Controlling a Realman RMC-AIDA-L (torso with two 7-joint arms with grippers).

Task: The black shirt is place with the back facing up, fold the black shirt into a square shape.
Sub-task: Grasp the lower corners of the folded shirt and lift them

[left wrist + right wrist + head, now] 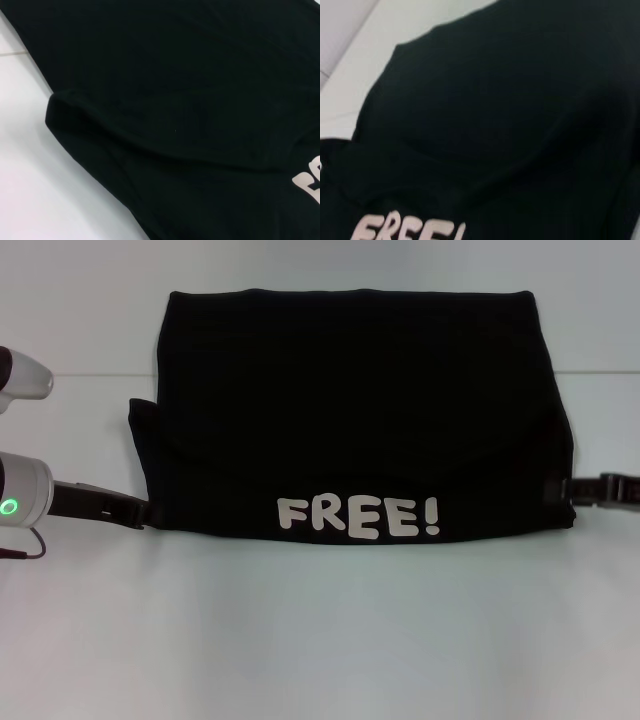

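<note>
The black shirt lies folded into a wide rectangle on the white table. White "FREE!" lettering faces up along its near edge, and a folded flap curves across the near half. My left gripper reaches in low at the shirt's near left corner, its tip against the cloth. On the other side, my right gripper meets the near right corner the same way. Black cloth fills the left wrist view, with a fold ridge. The right wrist view shows the shirt and part of the lettering.
The white tabletop stretches in front of the shirt and to both sides. A pale seam runs across the table under the shirt. Part of the left arm's white housing with a green light sits at the left edge.
</note>
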